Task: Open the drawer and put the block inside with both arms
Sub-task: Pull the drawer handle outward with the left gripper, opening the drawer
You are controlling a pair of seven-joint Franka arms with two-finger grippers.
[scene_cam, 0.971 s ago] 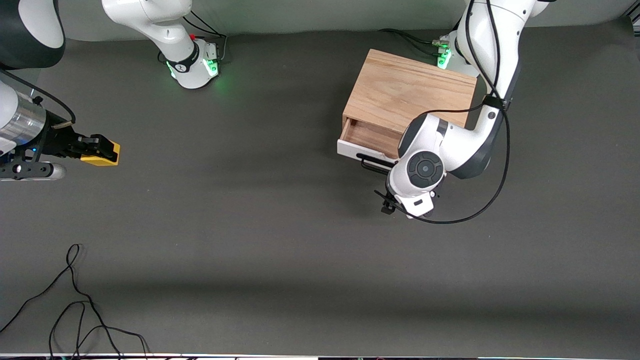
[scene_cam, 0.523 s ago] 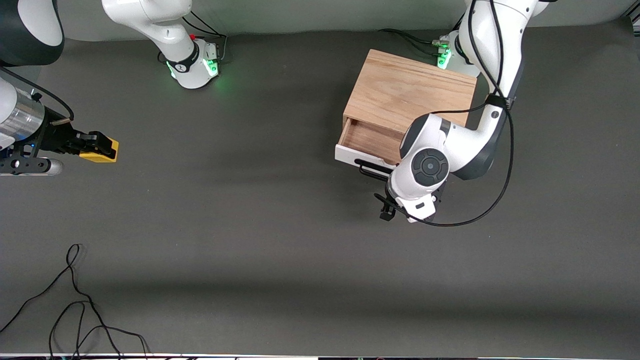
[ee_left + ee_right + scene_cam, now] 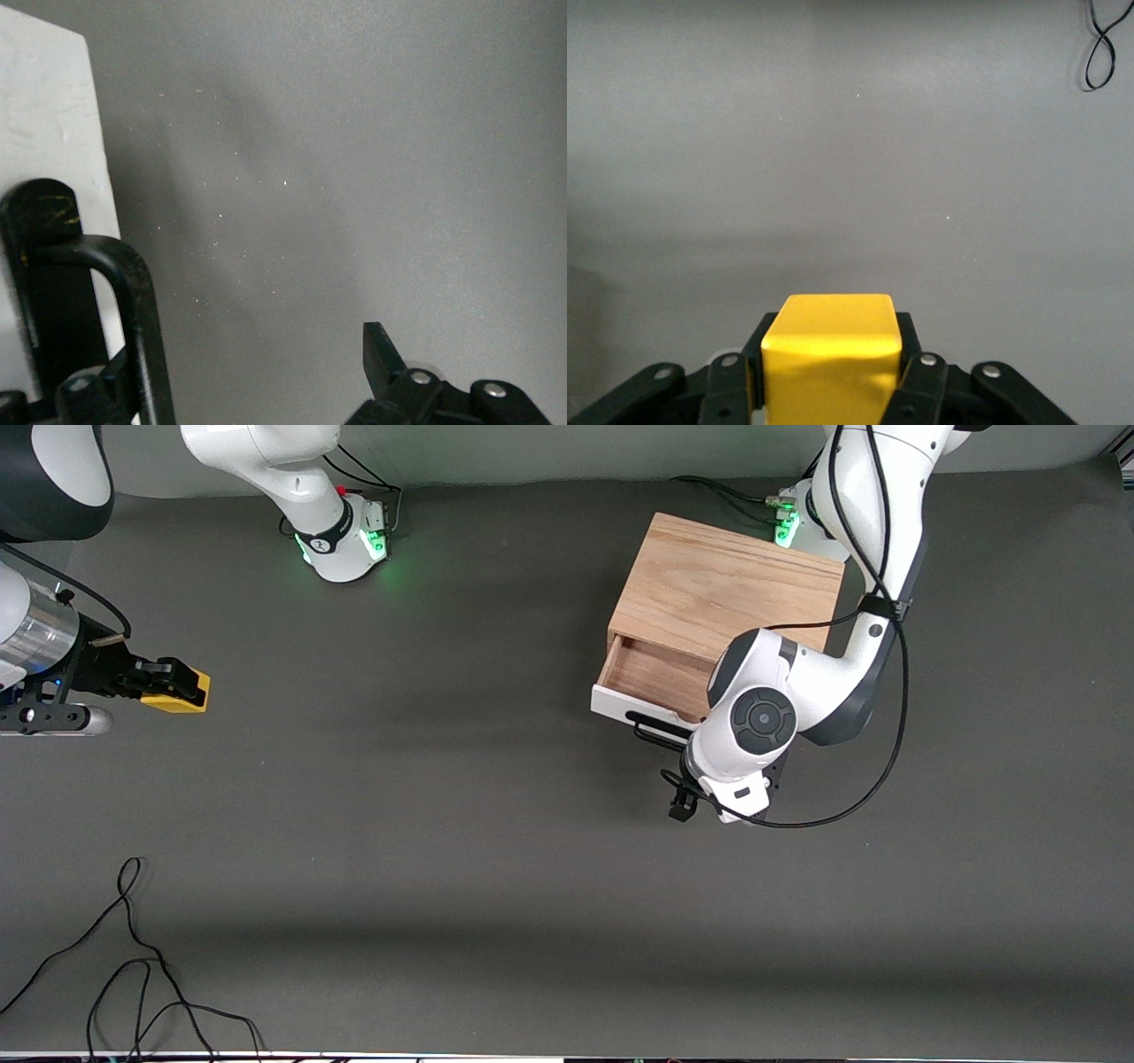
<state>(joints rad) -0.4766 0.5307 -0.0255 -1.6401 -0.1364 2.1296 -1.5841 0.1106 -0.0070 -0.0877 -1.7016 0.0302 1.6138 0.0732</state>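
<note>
The right hand [image 3: 182, 686], at the right arm's end of the dark surface [image 3: 425, 797], is clamped tight on the yellow block [image 3: 177, 695], the cube sitting squarely between its fingers [image 3: 731, 381] in the right wrist view. Toward the left arm's end, the oak cabinet [image 3: 726, 589] has its drawer [image 3: 642, 686] partly pulled out, white front panel facing the camera. The left hand [image 3: 687, 731] is at the drawer's black wire handle [image 3: 133, 310], one finger hooked inside the loop, jaws spread apart, not clamped. A loose black cable [image 3: 133, 957] lies near the camera's edge
</note>
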